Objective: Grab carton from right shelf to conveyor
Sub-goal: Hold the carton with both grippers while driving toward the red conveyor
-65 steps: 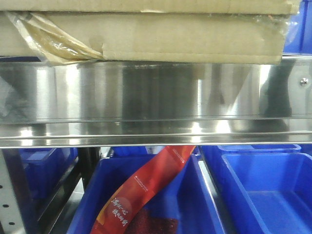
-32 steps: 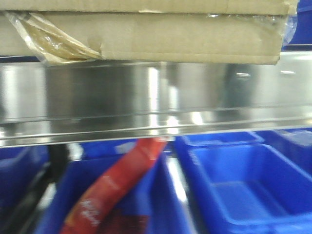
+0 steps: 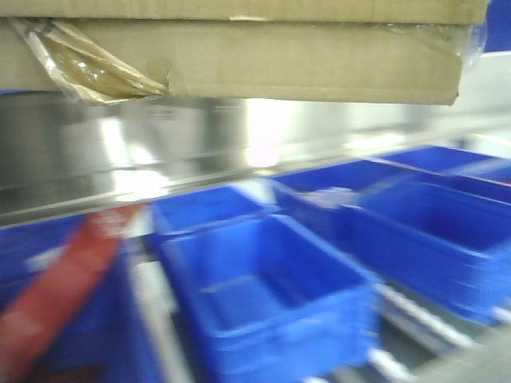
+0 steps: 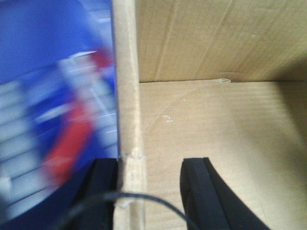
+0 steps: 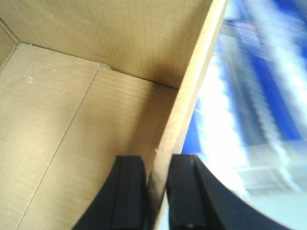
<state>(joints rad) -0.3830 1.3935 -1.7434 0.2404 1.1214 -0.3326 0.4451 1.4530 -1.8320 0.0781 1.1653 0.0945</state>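
Observation:
The carton (image 3: 263, 60), plain brown cardboard with crinkled peeling tape at its lower left, fills the top of the front view. Below it the steel shelf (image 3: 96, 159) rail is blurred. In the left wrist view my left gripper (image 4: 149, 165) straddles the carton's (image 4: 201, 124) left wall. Its outer finger touches the wall, and the inner finger stands well apart inside the box. My right gripper (image 5: 157, 160) is shut on the right wall of the carton (image 5: 72, 110), one finger inside and one outside. The conveyor is partly in view under the blue bins.
Several blue plastic bins (image 3: 271, 295) sit on the lower level under the rail, smeared by motion. A red packet (image 3: 64, 279) lies at the lower left. Blue bins also blur past outside the carton walls in both wrist views.
The shelf rail, blue bins and red packet have swept left and grown blurred, the rail now slanting. The carton keeps the same place at the top of the front view.

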